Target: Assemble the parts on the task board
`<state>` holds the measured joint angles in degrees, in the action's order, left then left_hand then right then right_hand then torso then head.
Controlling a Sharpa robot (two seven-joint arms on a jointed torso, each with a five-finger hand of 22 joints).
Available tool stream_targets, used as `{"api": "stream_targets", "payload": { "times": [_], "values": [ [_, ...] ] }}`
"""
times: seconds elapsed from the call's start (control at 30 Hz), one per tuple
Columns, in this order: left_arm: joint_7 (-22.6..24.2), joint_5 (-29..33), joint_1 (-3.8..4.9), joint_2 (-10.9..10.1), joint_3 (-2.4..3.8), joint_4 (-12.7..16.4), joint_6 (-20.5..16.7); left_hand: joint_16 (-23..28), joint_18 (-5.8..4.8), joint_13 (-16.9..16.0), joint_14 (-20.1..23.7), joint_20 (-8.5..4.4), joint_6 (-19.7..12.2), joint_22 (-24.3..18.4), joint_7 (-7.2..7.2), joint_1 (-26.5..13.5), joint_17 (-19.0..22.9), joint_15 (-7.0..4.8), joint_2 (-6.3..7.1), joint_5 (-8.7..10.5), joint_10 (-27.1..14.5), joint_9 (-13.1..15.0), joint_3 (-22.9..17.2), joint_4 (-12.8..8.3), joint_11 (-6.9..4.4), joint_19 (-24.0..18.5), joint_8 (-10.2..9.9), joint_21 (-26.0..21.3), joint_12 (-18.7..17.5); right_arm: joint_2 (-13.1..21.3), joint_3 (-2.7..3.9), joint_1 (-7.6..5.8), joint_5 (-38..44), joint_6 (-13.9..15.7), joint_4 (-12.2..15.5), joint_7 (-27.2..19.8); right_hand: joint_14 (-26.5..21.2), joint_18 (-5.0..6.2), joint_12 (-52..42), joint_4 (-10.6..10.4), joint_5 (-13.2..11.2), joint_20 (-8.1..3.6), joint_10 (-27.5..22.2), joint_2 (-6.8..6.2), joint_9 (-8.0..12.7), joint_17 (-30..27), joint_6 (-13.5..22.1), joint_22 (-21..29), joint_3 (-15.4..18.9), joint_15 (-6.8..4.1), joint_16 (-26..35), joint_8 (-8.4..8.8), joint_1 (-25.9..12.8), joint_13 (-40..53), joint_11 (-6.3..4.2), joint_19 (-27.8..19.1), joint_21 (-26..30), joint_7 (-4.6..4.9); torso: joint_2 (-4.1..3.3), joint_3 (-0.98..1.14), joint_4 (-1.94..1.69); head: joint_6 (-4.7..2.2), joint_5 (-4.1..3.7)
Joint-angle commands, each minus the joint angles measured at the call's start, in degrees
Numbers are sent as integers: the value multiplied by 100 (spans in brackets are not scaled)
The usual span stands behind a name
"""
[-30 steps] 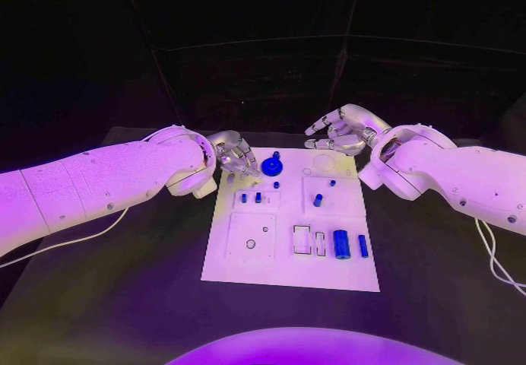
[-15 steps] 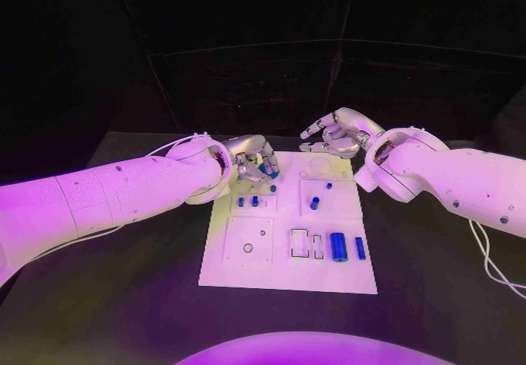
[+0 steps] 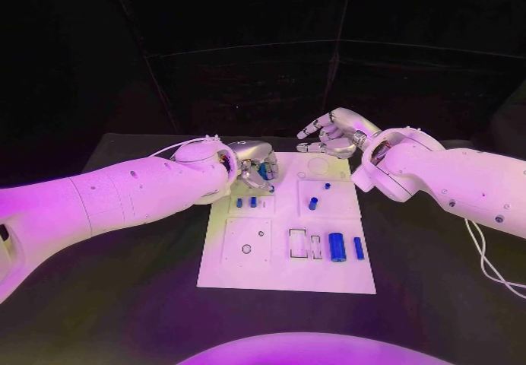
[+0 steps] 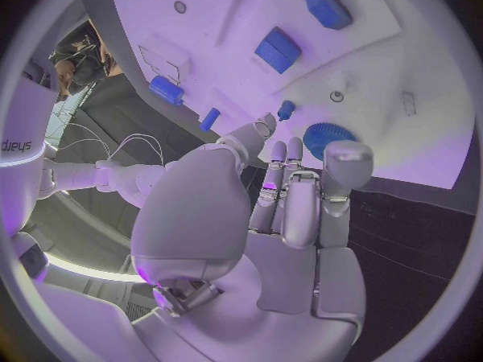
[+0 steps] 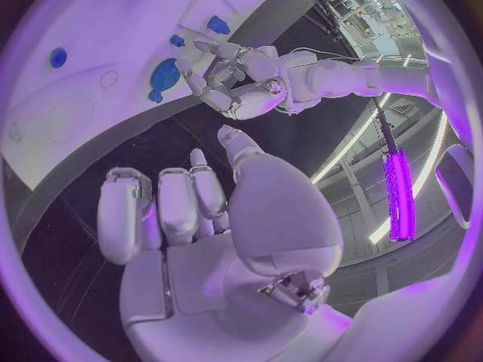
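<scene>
The left hand [image 3: 255, 163] hovers over the blue gear [image 4: 324, 137] near the upper left of the task board [image 3: 287, 274], fingers apart and empty. The right hand [image 3: 332, 131], loosely curled and empty, waits above the board's top edge. A hasty pinch may push the gear away.

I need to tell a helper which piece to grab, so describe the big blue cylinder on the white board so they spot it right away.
Start at the white task board in the middle of the black table. Go to its near right part, closest to the robot, where the big blue cylinder stands beside a slimmer blue piece. It is the thickest blue part there, just right of two empty rectangular slots.
</scene>
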<state>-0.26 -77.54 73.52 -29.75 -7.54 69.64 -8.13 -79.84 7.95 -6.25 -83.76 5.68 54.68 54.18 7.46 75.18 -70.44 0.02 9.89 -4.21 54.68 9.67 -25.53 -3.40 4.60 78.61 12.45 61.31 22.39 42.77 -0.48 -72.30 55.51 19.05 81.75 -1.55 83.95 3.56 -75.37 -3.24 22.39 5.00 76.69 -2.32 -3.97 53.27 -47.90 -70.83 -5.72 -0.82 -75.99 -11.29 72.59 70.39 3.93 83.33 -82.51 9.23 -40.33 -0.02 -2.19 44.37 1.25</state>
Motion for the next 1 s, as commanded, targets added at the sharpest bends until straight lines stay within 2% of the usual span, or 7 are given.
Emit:
{"api": "stream_targets", "payload": {
  "times": [0.03, 0.43, 1.0],
  "values": [
    [78, -278, -4, 40, -4, -45, 252, -39, -63, 16, -199, -14, 58, 22, 6, -55, -4, -22, -8, 1, 41, -9, 48, -2, 10, 52, -14, 36, -26, -6, 4, -10, -28, 79, 5, -67, 33, 9, 31, -29, 36, 7, -32, 38, 6, -5, 37, 5, 7, -3, 36, -27, 24, -8, 4, -42, 25, 0, 3, 0, -5, 8, -6],
    [7, -369, -49, 184, -12, -251, 413, -21, -84, 109, -218, -32, 189, 116, -1, -37, 61, -39, -73, -3, 208, -63, 35, -13, -6, 140, -38, 114, -68, -19, 4, -11, -28, 80, 11, -67, 33, 9, 31, -29, 36, 7, -32, 38, 6, -5, 37, 5, 7, -3, 36, -27, 24, -8, 4, -42, 25, 0, 4, -1, -6, 18, -17],
    [7, -434, -127, 293, -13, -423, 437, -20, -104, 206, -228, -57, 330, 207, -25, 12, 97, -64, -174, -4, 367, -113, -63, -43, -34, 195, -57, 177, -147, -36, 4, -11, -28, 71, 15, -64, 34, 8, 29, -29, 40, 7, -30, 42, 7, 3, 39, 0, 6, -3, 33, -28, 32, -4, 4, -40, 24, 0, 4, -2, -7, 27, -47]
  ]
}}
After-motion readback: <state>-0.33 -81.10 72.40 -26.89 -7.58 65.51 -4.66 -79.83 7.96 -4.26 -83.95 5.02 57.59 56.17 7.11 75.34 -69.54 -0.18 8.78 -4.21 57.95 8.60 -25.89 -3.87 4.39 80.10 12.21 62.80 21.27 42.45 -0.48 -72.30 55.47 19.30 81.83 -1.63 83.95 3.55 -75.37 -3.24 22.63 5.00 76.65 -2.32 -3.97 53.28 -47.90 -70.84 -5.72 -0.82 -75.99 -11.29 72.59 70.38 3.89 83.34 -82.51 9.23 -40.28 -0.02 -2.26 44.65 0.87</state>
